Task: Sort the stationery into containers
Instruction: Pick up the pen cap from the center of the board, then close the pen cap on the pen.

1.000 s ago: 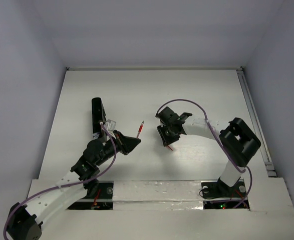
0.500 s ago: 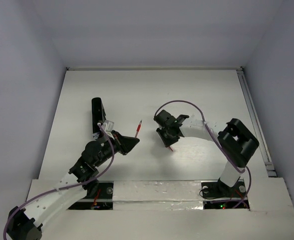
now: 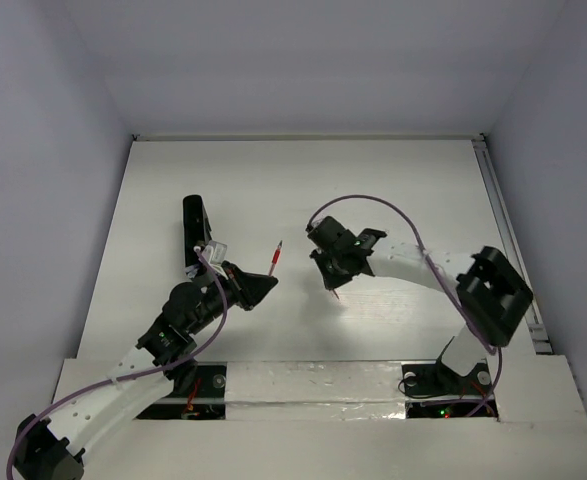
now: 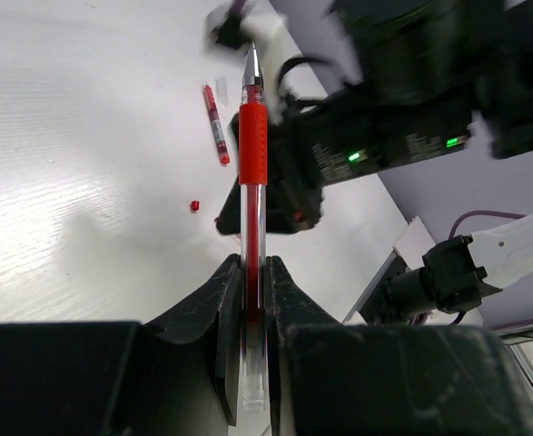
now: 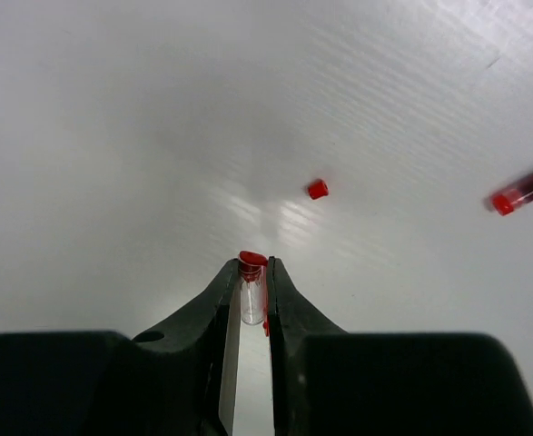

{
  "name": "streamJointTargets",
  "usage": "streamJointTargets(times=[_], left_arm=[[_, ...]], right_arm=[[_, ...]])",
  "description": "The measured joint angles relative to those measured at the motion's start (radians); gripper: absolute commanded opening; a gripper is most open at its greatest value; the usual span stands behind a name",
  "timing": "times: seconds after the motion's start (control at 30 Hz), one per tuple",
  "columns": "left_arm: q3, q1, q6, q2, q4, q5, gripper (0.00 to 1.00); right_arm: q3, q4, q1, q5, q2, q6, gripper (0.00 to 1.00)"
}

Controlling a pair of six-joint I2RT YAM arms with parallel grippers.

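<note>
From above, we see one black box (image 3: 192, 232) near the left gripper (image 3: 265, 283), well apart from the right gripper (image 3: 331, 278). Left wrist view: its jaws clamp one red pen (image 4: 252, 154); ahead lie a second pen (image 4: 215, 136) and one tiny red piece (image 4: 193, 206). Right wrist view: its jaws pinch one clear, red-ended pen (image 5: 251, 295).

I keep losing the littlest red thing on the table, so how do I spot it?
Find the white table, then the right gripper pinching a clear pen with a red end. Just past its fingertips, alone on the bare table, lies the tiny red piece. It is a stubby dot, far shorter than the red-and-clear pen lying off to one side.
</note>
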Motion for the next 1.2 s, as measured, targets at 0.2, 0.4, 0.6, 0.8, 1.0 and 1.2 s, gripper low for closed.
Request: streamJointTargets(times=[0.2, 0.4, 0.6, 0.8, 1.0, 1.2], left_arm=[[0.0, 0.0, 0.0, 0.0, 0.0, 0.0, 0.0], [0.0, 0.0, 0.0, -0.005, -0.002, -0.003, 0.0], [0.0, 0.0, 0.0, -0.018, -0.002, -0.005, 0.0], [0.001, 0.0, 0.0, -0.019, -0.002, -0.005, 0.0], [0.008, 0.0, 0.002, -0.01, -0.002, -0.011, 0.0], [0.027, 0.0, 0.009, 0.005, 0.008, -0.026, 0.0]], right_arm=[[0.002, 0.18, 0.003, 0.001, -0.233, 0.061, 0.0], [0.004, 0.466, 0.003, 0.002, -0.318, 0.146, 0.0], [-0.001, 0.686, 0.003, 0.012, -0.297, 0.246, 0.0], [-0.042, 0.823, 0.003, 0.017, -0.282, 0.33, 0.0], [-0.059, 0.87, 0.003, 0.01, -0.272, 0.376, 0.0], [-0.066, 0.899, 0.003, -0.008, -0.27, 0.403, 0.0]])
